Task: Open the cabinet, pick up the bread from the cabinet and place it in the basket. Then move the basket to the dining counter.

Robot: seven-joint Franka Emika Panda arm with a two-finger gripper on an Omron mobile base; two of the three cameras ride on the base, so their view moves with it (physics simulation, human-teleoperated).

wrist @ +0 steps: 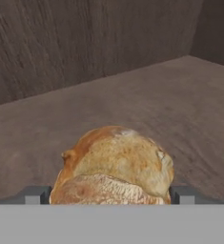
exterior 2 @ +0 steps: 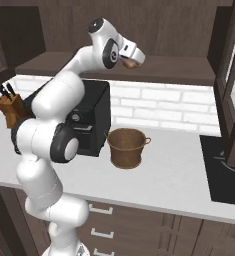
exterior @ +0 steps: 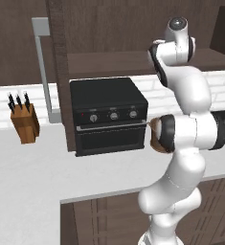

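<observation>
Inside the cabinet, on its wooden shelf, the bread lies between the spread fingers of the gripper, while the basket stands on the white worktop at six o'clock from the hand.

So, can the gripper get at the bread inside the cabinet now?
Probably yes: the gripper has its open jaws on either side of the bread on the cabinet shelf, with nothing between.

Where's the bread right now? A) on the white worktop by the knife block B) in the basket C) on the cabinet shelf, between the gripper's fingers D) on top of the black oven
C: in the hand view the bread lies on the brown wooden floor of the cabinet, a finger on either side; the basket stands empty on the worktop.
</observation>
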